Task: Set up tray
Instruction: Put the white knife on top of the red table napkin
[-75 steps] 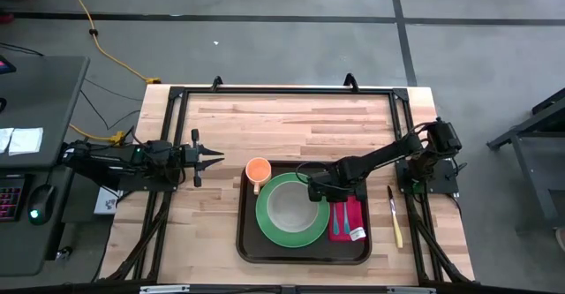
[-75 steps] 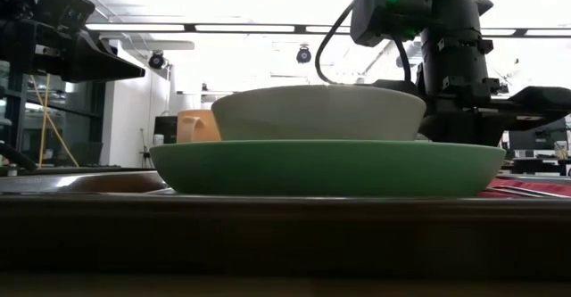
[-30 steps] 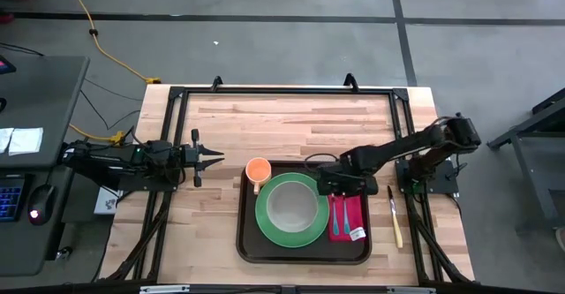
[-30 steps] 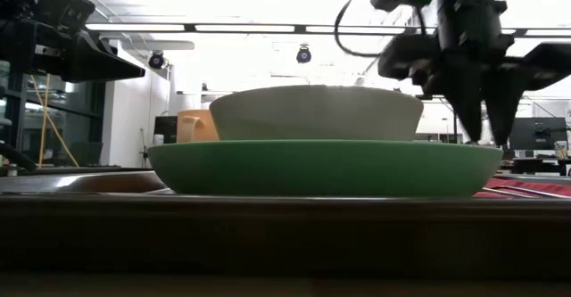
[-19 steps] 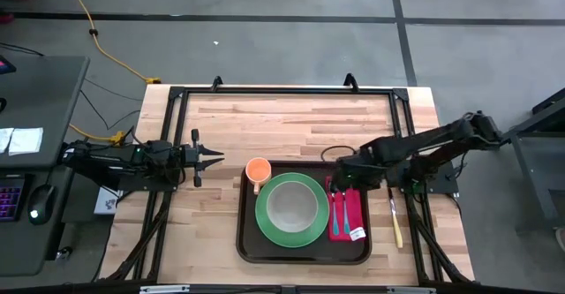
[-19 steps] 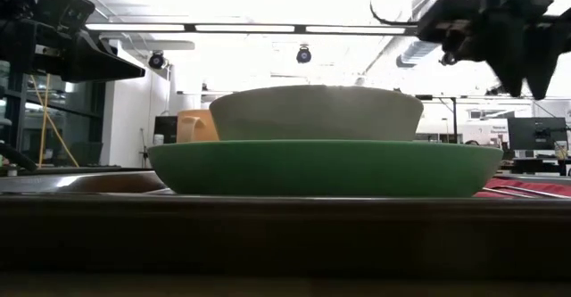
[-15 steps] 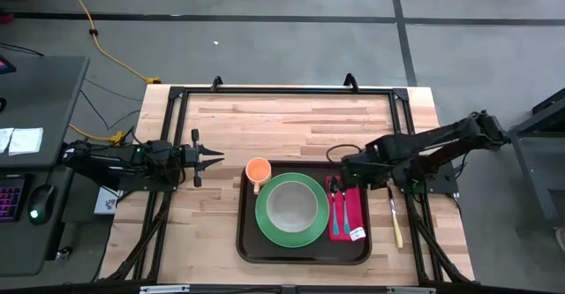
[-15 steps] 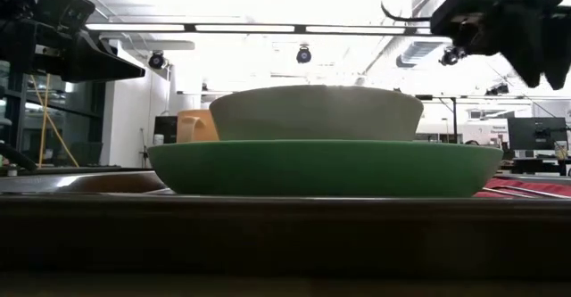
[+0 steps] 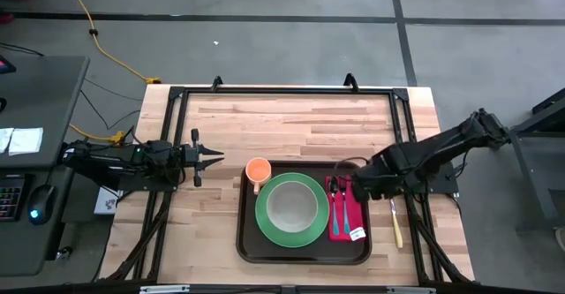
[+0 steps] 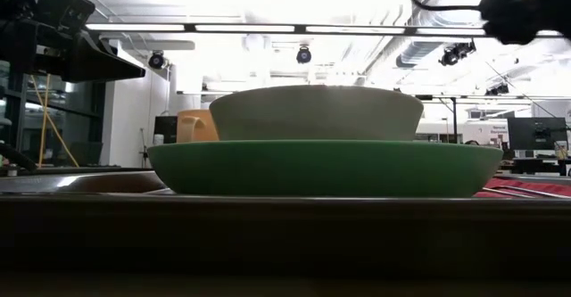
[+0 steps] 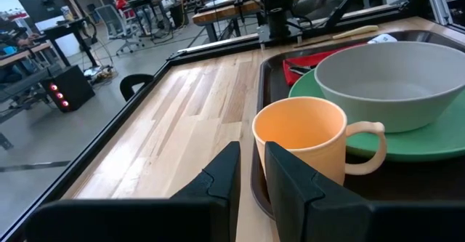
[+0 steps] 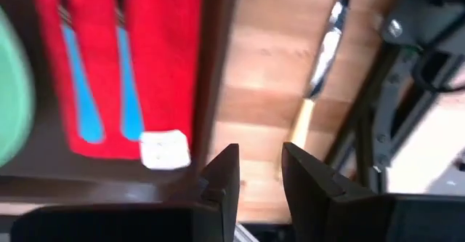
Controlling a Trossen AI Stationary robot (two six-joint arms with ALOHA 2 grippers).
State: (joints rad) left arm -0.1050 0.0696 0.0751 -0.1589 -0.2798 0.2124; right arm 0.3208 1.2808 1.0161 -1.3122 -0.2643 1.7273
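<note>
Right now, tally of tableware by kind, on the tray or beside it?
Tray: 1
Green plate: 1
Bowl: 1
Orange cup: 1
Red napkin: 1
Blue-handled utensils on the napkin: 2
Knife, on the table beside the tray: 1
Total: 8

No legible text, label, brand, number or sign on anything in view.
</note>
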